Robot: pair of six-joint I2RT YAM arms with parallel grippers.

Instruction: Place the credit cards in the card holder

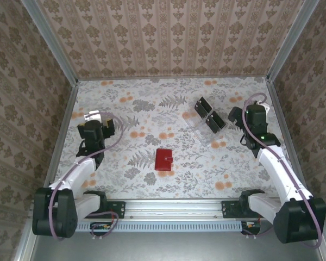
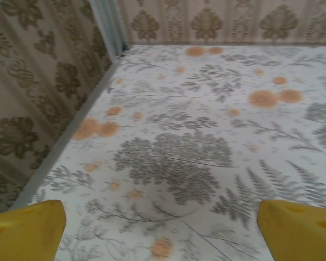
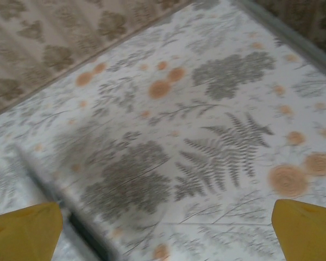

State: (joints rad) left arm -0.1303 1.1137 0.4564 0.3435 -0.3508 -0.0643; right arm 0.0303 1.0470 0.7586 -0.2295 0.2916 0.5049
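left gripper [image 2: 163, 228] and right gripper [image 3: 165, 228] are gaping wide, holding nothing. cards [image 1: 209, 113] are lying near the right fingers [image 3: 24, 225], wallet [image 1: 164, 159] farther off

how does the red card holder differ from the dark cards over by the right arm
The card holder is red; the credit cards are black-brown. The card holder lies alone on the bare table, between the arms; the credit cards sit with a clear tray at the far right. Both are small and rectangular.
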